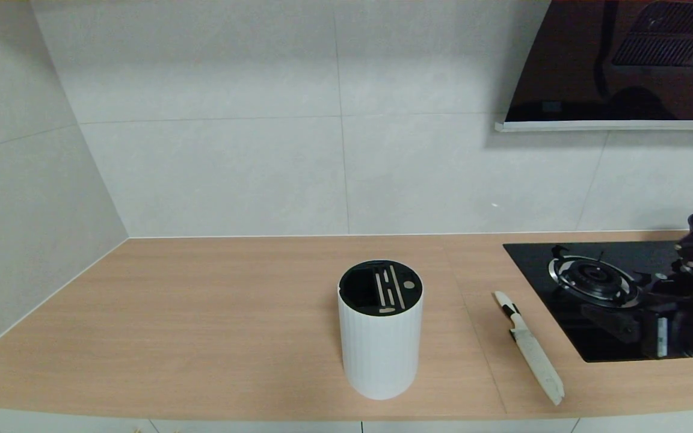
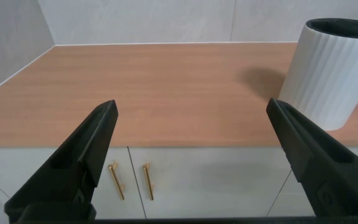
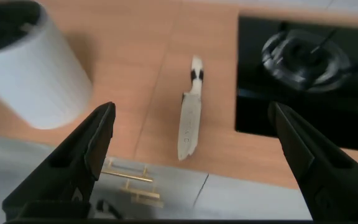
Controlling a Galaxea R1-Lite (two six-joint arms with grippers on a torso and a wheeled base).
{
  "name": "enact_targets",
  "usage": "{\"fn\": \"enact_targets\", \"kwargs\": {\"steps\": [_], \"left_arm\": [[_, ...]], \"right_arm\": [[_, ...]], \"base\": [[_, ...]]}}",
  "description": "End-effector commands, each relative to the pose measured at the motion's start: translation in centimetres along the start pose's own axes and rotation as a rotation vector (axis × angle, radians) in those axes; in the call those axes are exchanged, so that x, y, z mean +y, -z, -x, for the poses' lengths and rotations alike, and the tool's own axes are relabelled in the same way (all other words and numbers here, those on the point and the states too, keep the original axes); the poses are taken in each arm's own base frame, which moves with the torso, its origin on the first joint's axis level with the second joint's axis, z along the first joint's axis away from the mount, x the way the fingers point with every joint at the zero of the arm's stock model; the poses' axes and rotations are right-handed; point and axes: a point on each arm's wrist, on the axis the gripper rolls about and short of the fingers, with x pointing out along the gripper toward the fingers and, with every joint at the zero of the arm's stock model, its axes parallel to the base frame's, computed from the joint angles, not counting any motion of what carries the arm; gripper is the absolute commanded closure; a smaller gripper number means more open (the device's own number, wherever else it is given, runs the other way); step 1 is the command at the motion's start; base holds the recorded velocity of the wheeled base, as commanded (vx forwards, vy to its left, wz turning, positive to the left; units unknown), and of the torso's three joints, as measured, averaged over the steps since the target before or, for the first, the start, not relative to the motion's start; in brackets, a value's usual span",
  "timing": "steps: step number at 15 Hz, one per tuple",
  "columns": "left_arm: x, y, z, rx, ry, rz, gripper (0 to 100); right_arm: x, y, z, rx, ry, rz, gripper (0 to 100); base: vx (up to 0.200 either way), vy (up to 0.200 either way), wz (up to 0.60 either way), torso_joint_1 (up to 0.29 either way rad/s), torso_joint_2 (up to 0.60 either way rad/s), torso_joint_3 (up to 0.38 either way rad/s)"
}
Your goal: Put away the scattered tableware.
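A white ribbed utensil holder (image 1: 380, 346) with a black slotted top stands upright mid-counter. To its right a knife (image 1: 529, 347) with a pale speckled blade and a white-and-black handle lies flat on the wood, handle toward the wall. My right gripper (image 3: 191, 109) hovers open above the counter's front edge, and the knife (image 3: 190, 115) lies below it, framed between the fingers. The holder (image 3: 33, 68) sits off to one side of it. My left gripper (image 2: 190, 107) is open and holds nothing, low in front of the counter edge, with the holder (image 2: 331, 71) beyond one finger.
A black gas hob (image 1: 593, 282) with a burner is set into the counter right of the knife; my right arm (image 1: 692, 300) hangs over it. A range hood (image 1: 617, 66) is mounted above. Cabinet doors with gold handles (image 2: 129, 180) lie below the counter edge.
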Motion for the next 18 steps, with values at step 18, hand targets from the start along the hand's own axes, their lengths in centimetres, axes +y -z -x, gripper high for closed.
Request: {"fn": "enact_targets", "kwargs": {"steps": [18], "left_arm": [[0.0, 0.0, 0.0, 0.002, 0.001, 0.001, 0]], "right_arm": [[1.0, 11.7, -21.8, 0.249, 0.089, -0.112, 0]], "base": [[0.000, 0.000, 0.00, 0.000, 0.00, 0.000]]}}
